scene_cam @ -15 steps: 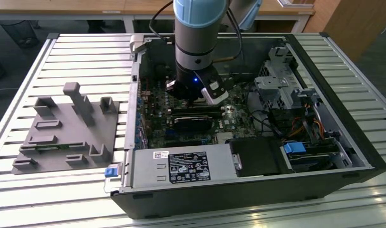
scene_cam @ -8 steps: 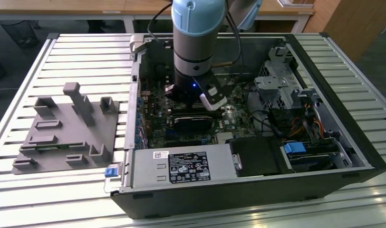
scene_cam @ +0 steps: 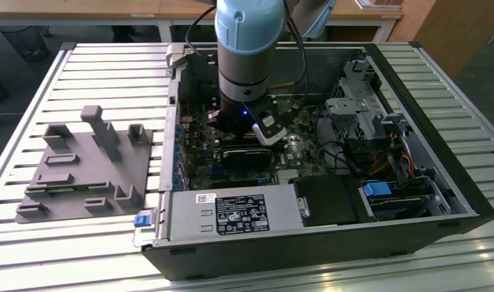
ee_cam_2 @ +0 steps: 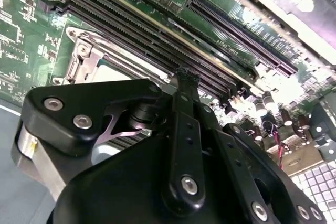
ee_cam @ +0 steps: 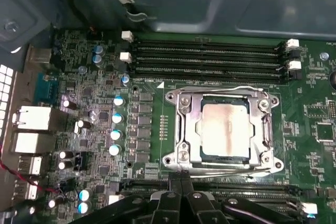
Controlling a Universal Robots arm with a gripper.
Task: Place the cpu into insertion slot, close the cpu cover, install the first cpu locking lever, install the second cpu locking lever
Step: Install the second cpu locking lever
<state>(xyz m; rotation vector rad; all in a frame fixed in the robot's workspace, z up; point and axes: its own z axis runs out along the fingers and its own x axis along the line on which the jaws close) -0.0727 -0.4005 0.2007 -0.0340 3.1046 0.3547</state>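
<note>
Cpu lies seated in the slot under the closed cover; my gripper, fingers together and empty, hovers just beside the socket's edge, probably for a lever.

— Item: arm?
— One grey-and-pale-blue cylindrical robot arm, standing near vertical in the exterior view, wrist end pointing down into the open case.

— Item: gripper?
— One black metal two-finger gripper. In both wrist views the fingers lie pressed together, tips meeting with no gap and nothing between them.

— Linkage?
— Black bolted link plates fan out behind the fingertips in the second wrist view.
</note>
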